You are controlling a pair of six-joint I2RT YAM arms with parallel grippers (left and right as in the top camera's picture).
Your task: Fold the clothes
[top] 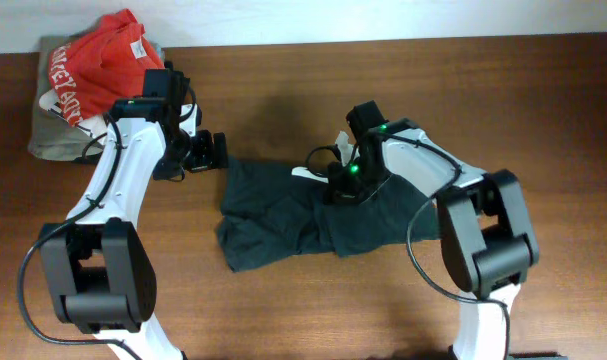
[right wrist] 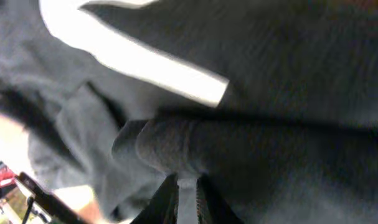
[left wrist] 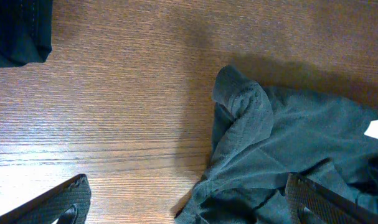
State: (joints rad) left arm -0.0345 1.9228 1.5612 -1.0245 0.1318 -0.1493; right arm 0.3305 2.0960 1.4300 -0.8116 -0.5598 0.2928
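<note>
A dark grey-green garment (top: 293, 215) lies crumpled in the middle of the wooden table, with a white label (top: 303, 173) near its upper edge. My right gripper (top: 343, 188) is shut on a rolled fold of the garment (right wrist: 170, 146); its fingers (right wrist: 187, 199) pinch the cloth. My left gripper (top: 205, 152) is open just left of the garment's upper left corner. In the left wrist view its fingers (left wrist: 185, 208) straddle the garment's bunched edge (left wrist: 245, 118) above the tabletop.
A pile of clothes with a red printed shirt (top: 101, 65) on top of a grey piece (top: 53, 135) sits at the far left corner. Another dark cloth (left wrist: 17, 28) shows at the top left of the left wrist view.
</note>
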